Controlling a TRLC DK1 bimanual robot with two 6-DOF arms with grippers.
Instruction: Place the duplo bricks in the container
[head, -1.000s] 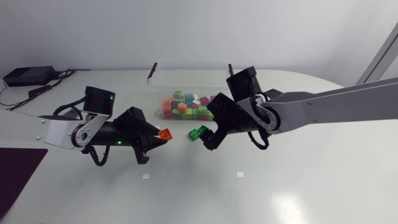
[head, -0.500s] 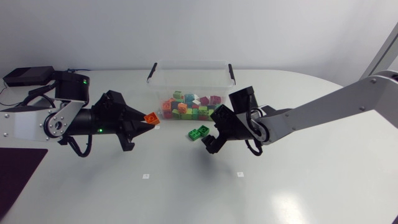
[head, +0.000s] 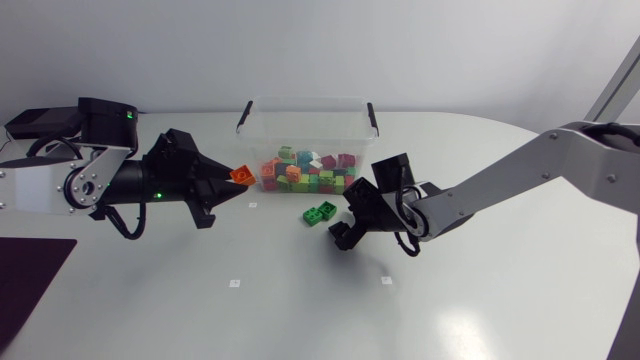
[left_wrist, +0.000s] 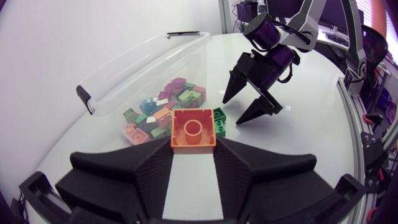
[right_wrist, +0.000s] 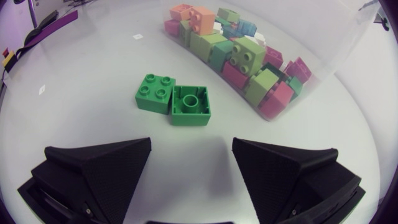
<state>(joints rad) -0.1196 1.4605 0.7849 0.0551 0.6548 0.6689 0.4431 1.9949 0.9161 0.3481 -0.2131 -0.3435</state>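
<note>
Left gripper is pinching one orange brick at its fingertips, clear of the worktop. In the left wrist view the orange brick is showing its hollow underside to the camera, so the studs are pointing away, toward the container. It's a square brick, so no long axis to speak of.

Key relation: the brick is sitting just outside the container's left end wall, with the container ahead of the gripper and slightly to its right. The container's long axis is running across the worktop, so the left arm is coming at it end-on. Can't tell whether the brick is already above the rim; my read is it's needing lift plus a short advance before release.

Right gripper is spread wide and holding nothing, down at the worktop. Two green bricks are lying straight ahead of it, touching each other, just outside the container's near wall. One is studs up, the other hollow side up. As a pair their long axis is running roughly across the gripper's opening. The right arm is clearly the nearer one for them.

The brick pile is already filling the container floor.
</note>
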